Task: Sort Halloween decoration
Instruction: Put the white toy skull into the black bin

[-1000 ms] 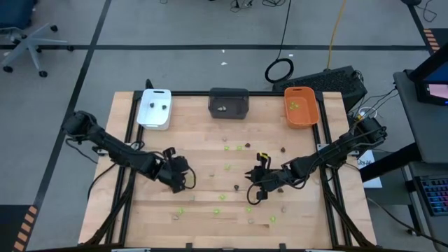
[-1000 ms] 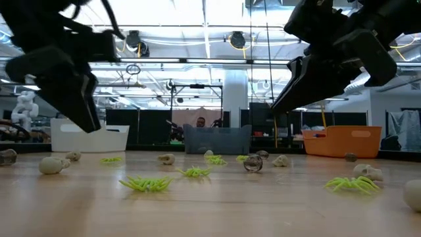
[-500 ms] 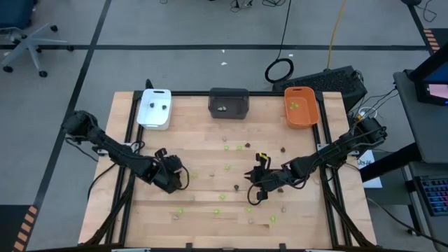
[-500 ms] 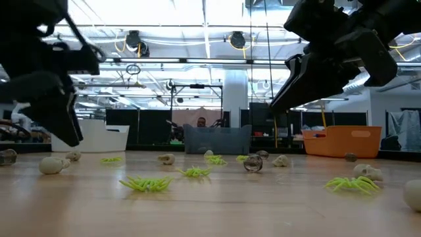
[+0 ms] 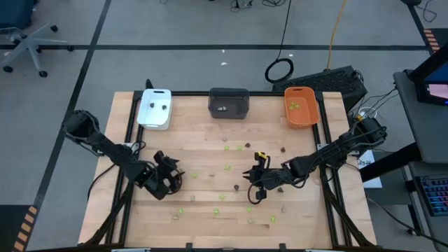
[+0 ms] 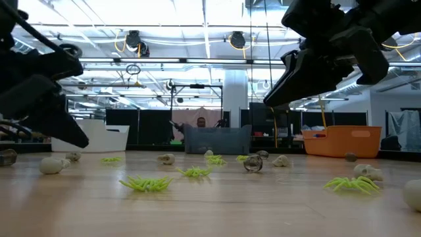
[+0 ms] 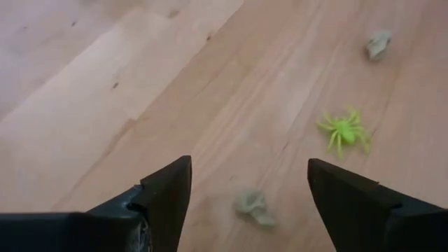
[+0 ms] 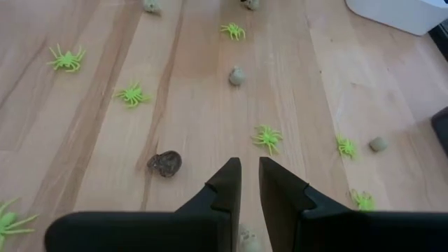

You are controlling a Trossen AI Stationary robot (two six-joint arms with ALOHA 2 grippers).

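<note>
Small Halloween pieces lie scattered on the wooden table: lime green spiders (image 8: 267, 137) (image 6: 146, 184), pale beige lumps (image 8: 236, 75) (image 6: 52, 164) and several dark brown ones (image 8: 164, 163). My left gripper (image 5: 166, 183) (image 7: 248, 178) is open and hovers low over the table's left part. A pale beige piece (image 7: 253, 208) lies on the wood below the gap between its fingers, untouched, with a green spider (image 7: 344, 131) to one side. My right gripper (image 5: 253, 187) (image 8: 250, 175) is shut to a narrow slit and hangs above the middle of the table (image 6: 289, 85), touching nothing.
Three trays stand along the far edge: white (image 5: 155, 108), dark grey (image 5: 229, 103) and orange (image 5: 301, 106), each with pieces inside. More spiders and lumps lie near the table's near edge (image 5: 222, 197). Bare wood spreads to the left of my left gripper.
My left gripper has moved lower and slightly to the left. My right gripper has stayed where it was. No piece has moved.
</note>
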